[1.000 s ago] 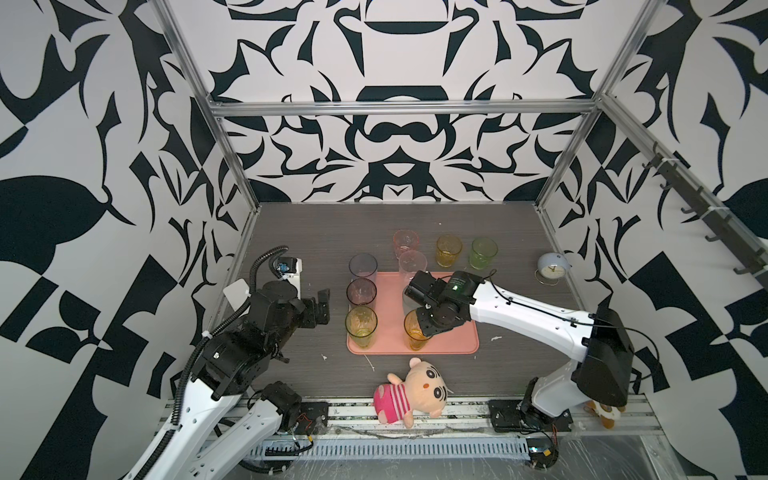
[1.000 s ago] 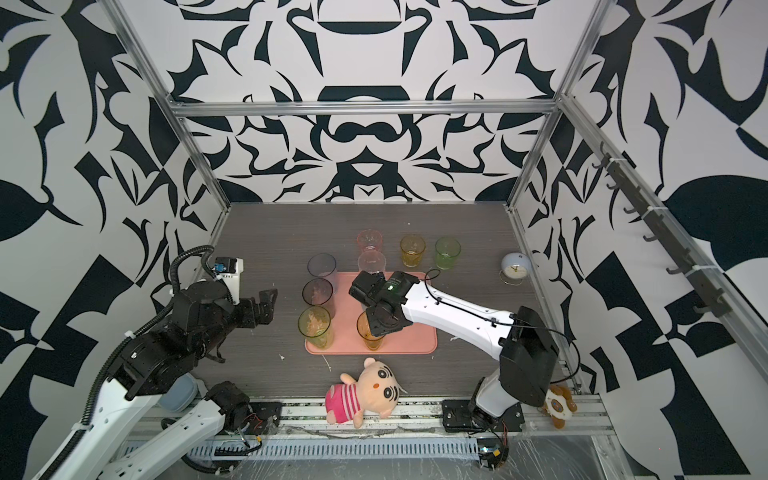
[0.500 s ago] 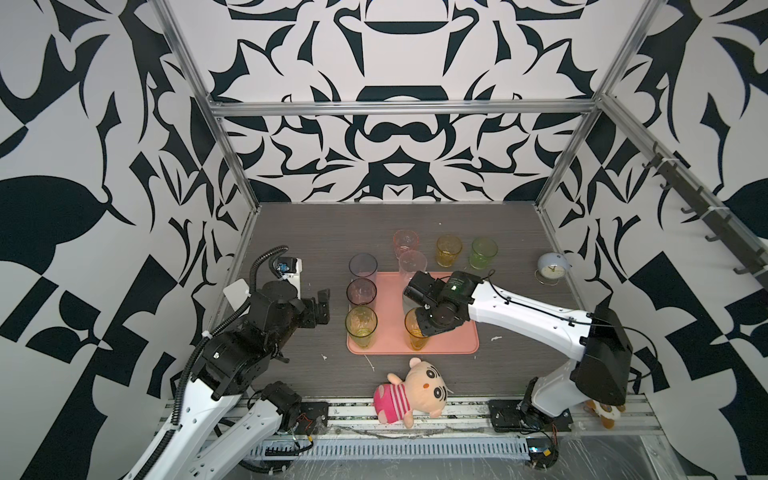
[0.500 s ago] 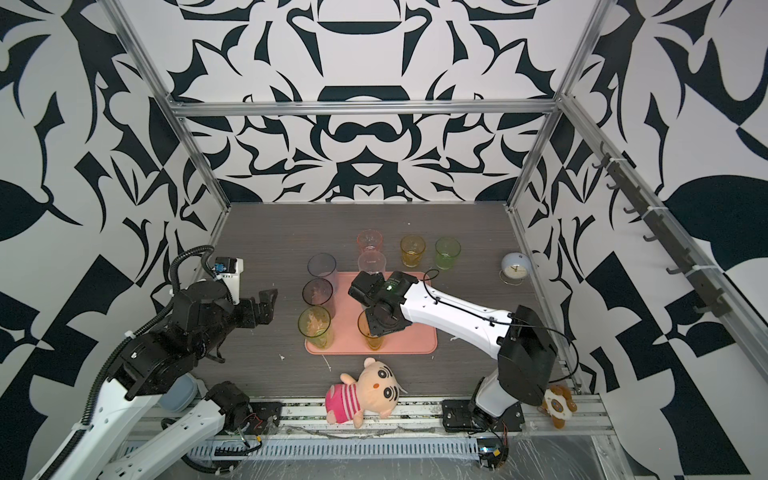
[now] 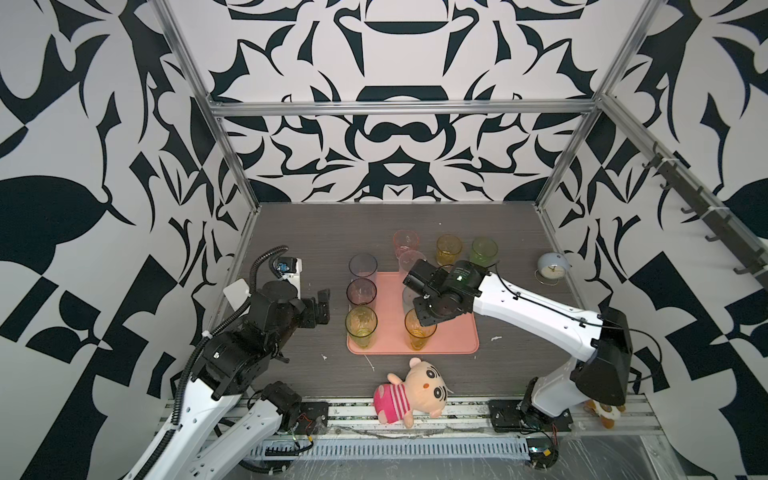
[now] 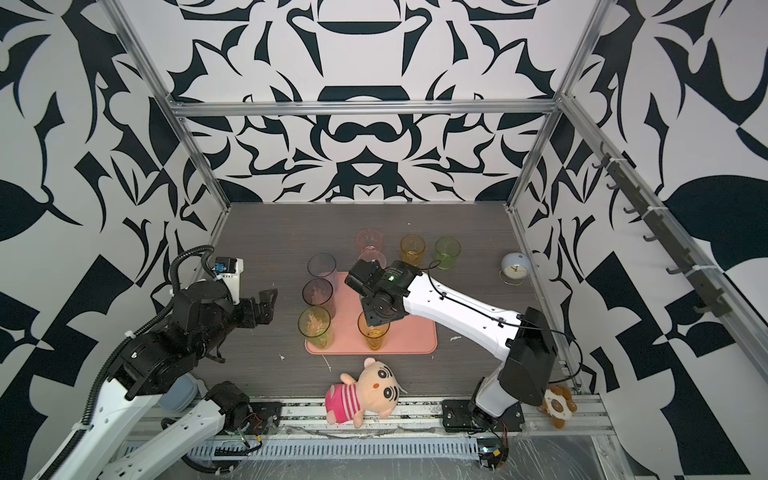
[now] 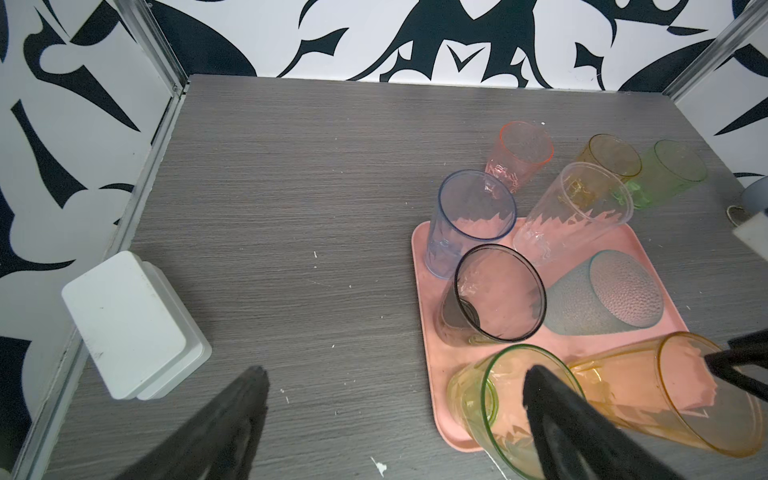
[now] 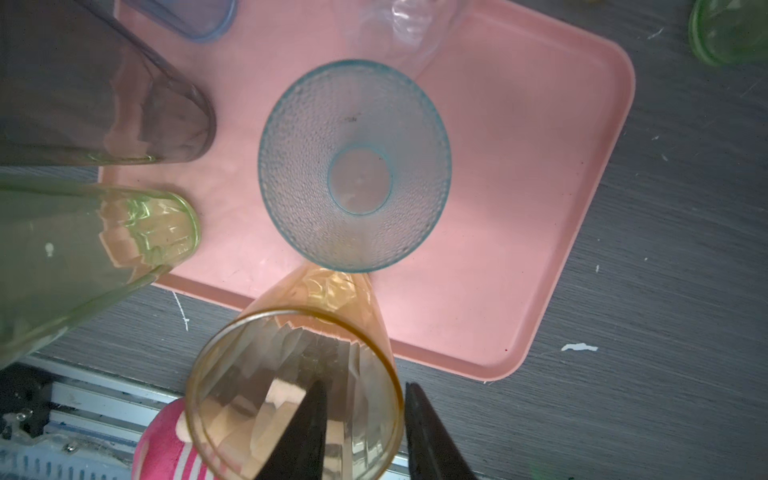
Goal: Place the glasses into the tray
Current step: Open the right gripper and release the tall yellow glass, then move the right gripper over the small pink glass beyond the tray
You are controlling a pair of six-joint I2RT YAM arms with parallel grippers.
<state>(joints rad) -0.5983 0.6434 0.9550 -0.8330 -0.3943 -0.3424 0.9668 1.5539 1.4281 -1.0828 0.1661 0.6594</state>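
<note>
The amber tumbler stands upright at the tray's 6 o'clock edge. The right gripper, reaching in from 4 o'clock and pointing down, straddles its rim with jaws parted, gripping nothing. The left gripper hovers at 9 o'clock, spread wide and empty. Both wrist views show the teal tumbler mid-tray; in both top views the right arm mostly hides it.

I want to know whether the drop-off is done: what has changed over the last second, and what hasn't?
The right hand has spread its fingers, letting go of the amber glass, which stands on the tray with its rim loose between them. It also rose a little. The left hand stayed open beside the tray; the other glasses did not move.
</note>
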